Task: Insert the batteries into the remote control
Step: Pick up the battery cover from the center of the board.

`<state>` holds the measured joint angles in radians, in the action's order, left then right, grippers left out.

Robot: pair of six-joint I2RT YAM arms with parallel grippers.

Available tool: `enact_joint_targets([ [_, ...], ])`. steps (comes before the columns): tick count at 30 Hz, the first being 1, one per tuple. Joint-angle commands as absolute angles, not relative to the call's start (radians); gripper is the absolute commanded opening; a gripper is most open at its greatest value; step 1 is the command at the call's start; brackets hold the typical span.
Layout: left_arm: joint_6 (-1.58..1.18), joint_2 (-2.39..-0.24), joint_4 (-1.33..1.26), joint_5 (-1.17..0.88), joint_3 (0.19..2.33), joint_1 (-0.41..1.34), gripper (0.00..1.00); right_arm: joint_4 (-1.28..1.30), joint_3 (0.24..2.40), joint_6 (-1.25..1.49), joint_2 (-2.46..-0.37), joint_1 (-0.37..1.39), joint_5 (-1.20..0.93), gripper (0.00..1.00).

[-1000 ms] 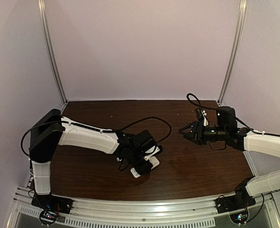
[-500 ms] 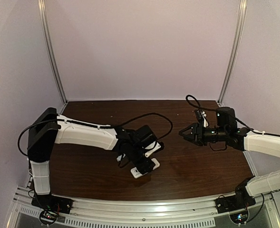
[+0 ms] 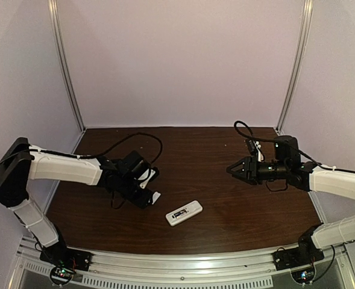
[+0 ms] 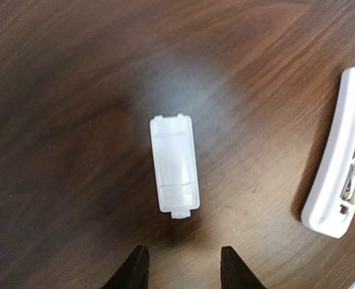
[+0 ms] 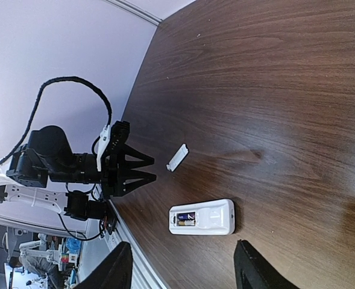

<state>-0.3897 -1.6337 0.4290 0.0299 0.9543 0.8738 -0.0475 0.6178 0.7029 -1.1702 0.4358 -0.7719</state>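
We see the remote control (image 3: 184, 212) back-up near the dark wood desk's (image 3: 255, 205) front edge, long axis near-left to far-right, batteries (image 5: 187, 219) in its recess. Left gripper (image 4: 183, 268) and right gripper (image 3: 231, 169) are both apart, empty. Lilac walls (image 3: 177, 60).

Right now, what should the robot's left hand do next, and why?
Probably lower the left hand and pinch the white cover. Both batteries already sit in the remote, its recess is uncovered, and the cover lies loose on the table just ahead of the open hand.

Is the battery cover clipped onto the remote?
No, the cover lies alone on the table, apart from the remote, whose open back shows batteries.
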Motion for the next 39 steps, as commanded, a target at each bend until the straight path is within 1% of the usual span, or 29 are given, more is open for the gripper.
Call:
enact_joint_targets([
  [1, -0.420, -1.647, 0.373, 0.016, 0.927, 0.864, 0.39, -0.043, 0.634, 0.685, -1.170, 0.430, -0.788, 0.58],
  [9, -0.399, -1.706, 0.334, 0.011, 0.949, 0.864, 0.31, -0.049, 0.624, 0.696, -1.171, 0.430, -0.792, 0.57],
  [16, -0.382, -1.752, 0.321, 0.008, 0.979, 0.864, 0.28, -0.043, 0.622, 0.695, -1.167, 0.430, -0.793, 0.57],
  [25, -0.382, -1.774, 0.321, 0.012, 0.974, 0.859, 0.18, -0.041, 0.623, 0.691, -1.173, 0.430, -0.797, 0.56],
  [32, -0.380, -1.796, 0.323, 0.025, 0.985, 0.851, 0.15, -0.038, 0.624, 0.689, -1.171, 0.430, -0.801, 0.56],
  [36, -0.363, -1.794, 0.319, 0.005, 0.993, 0.851, 0.10, -0.032, 0.623, 0.684, -1.169, 0.430, -0.800, 0.56],
  [39, -0.352, -1.763, 0.316, -0.030, 0.996, 0.851, 0.03, -0.032, 0.624, 0.679, -1.169, 0.430, -0.801, 0.55],
])
